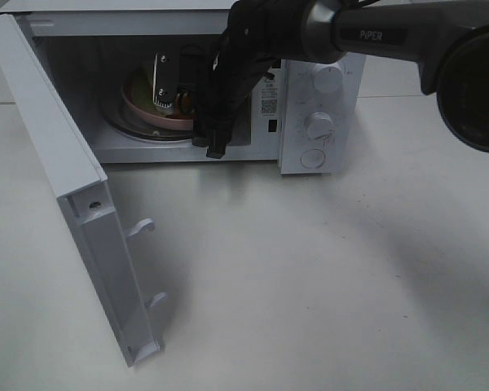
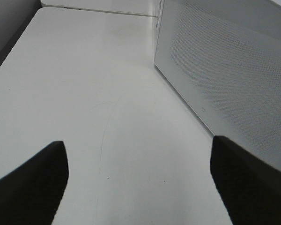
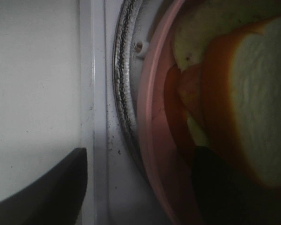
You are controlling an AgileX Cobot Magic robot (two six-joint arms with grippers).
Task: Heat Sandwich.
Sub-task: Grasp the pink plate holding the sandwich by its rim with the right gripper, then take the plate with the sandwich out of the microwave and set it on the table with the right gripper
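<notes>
Arm [image 1: 375, 32] across microwave [image 1: 295, 155] opening, sandwich [image 3: 257, 93] behind

Plain white tabletop [image 1: 326, 293], seam [image 2: 98, 10] between two panels, soft grey shadows, dim even light

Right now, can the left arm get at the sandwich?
Probably not. The left gripper hangs open outside, facing what looks like the open door; the right gripper occupies the microwave opening by the sandwich.

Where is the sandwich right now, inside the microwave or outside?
Inside. The sandwich lies on the pink plate on the turntable within the open microwave.
</notes>
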